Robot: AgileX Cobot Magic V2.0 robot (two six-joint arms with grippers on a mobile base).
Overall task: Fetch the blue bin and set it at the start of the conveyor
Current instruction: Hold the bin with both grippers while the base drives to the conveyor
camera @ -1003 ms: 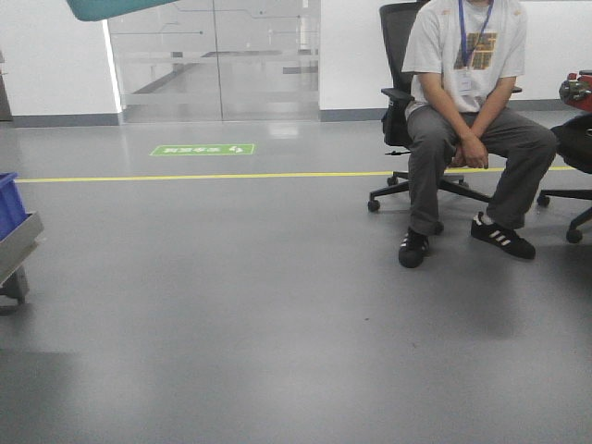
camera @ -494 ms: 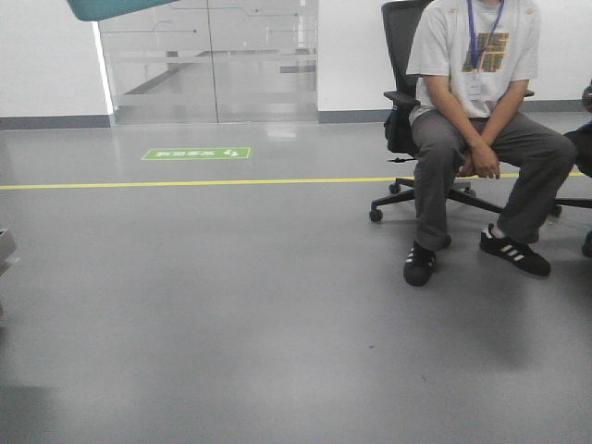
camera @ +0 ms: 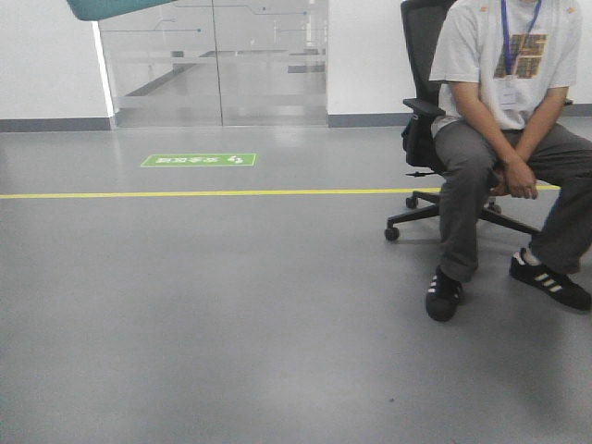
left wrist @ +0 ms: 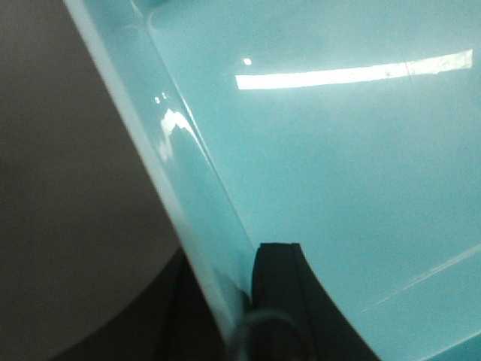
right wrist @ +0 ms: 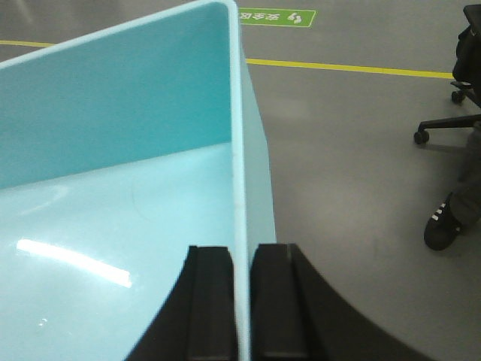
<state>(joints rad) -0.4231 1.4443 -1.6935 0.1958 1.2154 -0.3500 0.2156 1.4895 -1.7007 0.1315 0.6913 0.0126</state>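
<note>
Bin (right wrist: 120, 188): pale turquoise, smooth-walled, with a thin rim. Hangs off the floor (camera: 231, 305), carried between both pincers. Appears in the front view only as a corner at the top left edge.

Right pincer (right wrist: 242, 301): pinches one bin wall from above the rim. One black finger (right wrist: 210, 301) sits inside the wall and the other outside, both touching it. Beyond the fingers, the wall runs forward to a rounded corner.

Left pincer (left wrist: 242, 297): pinches another wall of the bin. Inner finger (left wrist: 282, 301) lies flat against the inside face, just below the rim. Outer finger visible only as a dark shape just past the rim. Bright strip of reflected light across the glossy bin bottom.

Surroundings, front view:
- Yellow line (camera: 185, 194) across the grey floor.
- Green floor sign (camera: 199, 160) just beyond the line.
- Glass doors (camera: 217, 60) in the back wall.
- Person (camera: 504, 120) seated on a black office chair (camera: 425, 102) at the right, well apart from the bin, hands clasped between the knees.
</note>
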